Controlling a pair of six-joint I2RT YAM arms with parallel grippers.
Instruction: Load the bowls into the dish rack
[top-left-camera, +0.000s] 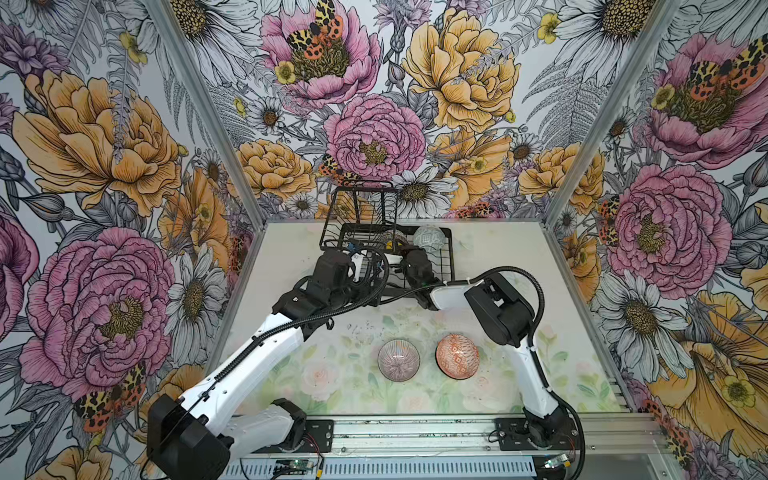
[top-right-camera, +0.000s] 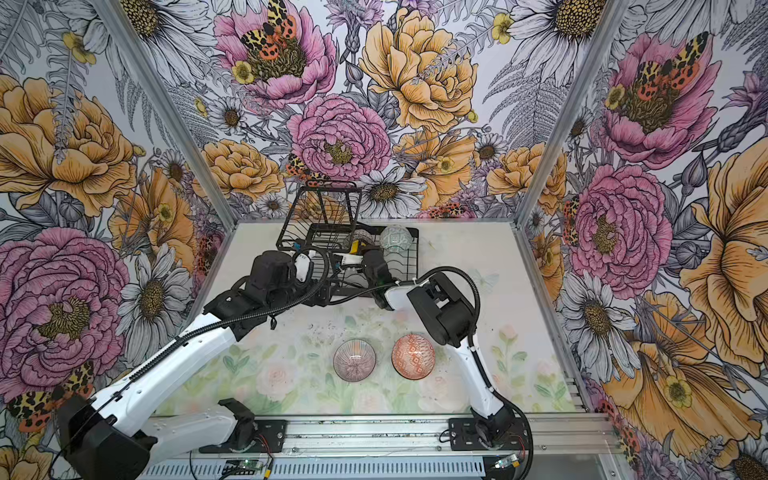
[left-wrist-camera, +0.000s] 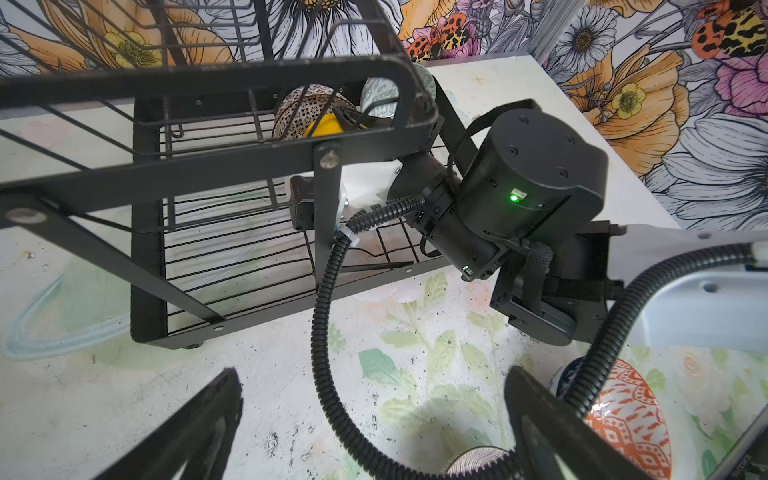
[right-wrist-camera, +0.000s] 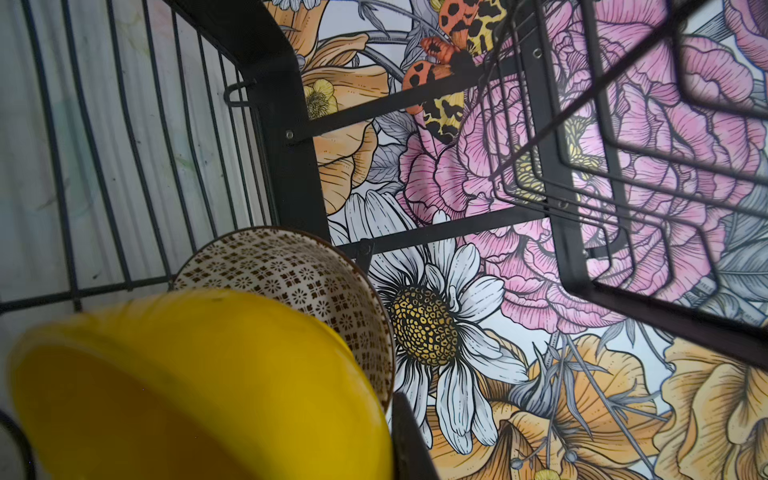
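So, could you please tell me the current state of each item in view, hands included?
dish rack: on the table, partly loaded.
yellow bowl: tilted in the rack, held.
black-white bowl: on edge in rack.
pale green bowl: on edge in rack.
pink bowl: upright on table.
orange bowl: upright on table.
left hand: open, empty.
right hand: shut on yellow bowl.

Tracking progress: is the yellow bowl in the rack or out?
In. The yellow bowl is tipped on edge inside the rack, beside the black-white bowl.
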